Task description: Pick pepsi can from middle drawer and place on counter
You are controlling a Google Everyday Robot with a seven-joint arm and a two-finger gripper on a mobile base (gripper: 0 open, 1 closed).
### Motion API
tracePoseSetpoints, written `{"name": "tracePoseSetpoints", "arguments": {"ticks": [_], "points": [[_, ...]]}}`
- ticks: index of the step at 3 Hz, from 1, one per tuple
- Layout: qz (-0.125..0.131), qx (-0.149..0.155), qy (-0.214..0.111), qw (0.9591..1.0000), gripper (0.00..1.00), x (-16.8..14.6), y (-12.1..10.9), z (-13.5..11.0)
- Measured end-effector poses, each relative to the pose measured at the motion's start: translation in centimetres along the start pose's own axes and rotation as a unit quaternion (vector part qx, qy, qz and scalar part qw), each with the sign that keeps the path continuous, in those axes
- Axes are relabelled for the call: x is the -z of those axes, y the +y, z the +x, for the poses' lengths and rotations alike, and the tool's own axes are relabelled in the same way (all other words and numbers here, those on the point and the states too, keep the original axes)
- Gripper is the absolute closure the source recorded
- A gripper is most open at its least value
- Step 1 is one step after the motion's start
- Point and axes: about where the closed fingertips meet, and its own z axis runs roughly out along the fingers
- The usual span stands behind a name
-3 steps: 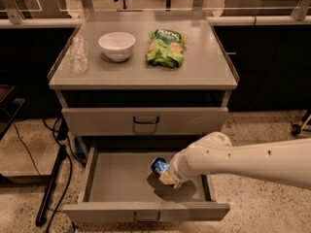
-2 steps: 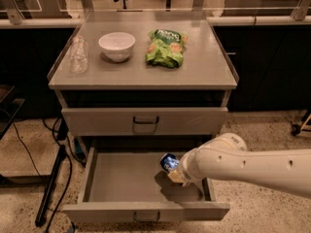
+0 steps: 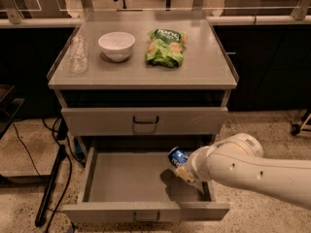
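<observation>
The pepsi can (image 3: 178, 156), dark blue with a silver rim, is tilted and held in my gripper (image 3: 182, 169) above the right part of the open middle drawer (image 3: 126, 181). The gripper is shut on the can, at the end of my white arm (image 3: 252, 171) that comes in from the right. The can hangs clear of the drawer's plain grey floor. The counter (image 3: 146, 67), a flat grey worktop, lies above the closed top drawer (image 3: 145, 121).
On the counter stand a white bowl (image 3: 116, 45), a green snack bag (image 3: 166, 47) and a clear plastic bottle (image 3: 78, 55). A dark-panelled bench (image 3: 262, 21) runs behind. Black cables and a stand leg (image 3: 51, 178) lie on the floor at the left.
My gripper has lifted the pepsi can up off the drawer floor and moved it slightly to the right. The arm has drawn back to the right.
</observation>
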Motion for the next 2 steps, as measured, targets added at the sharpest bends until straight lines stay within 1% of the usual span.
{"name": "tracePoseSetpoints", "arguments": {"ticks": [1, 2], "points": [[0.010, -0.004, -0.009, 0.9999, 1.00, 0.8, -0.8, -0.8], [0.039, -0.015, -0.028, 0.9988, 1.00, 3.4, -2.9, -1.6]]}}
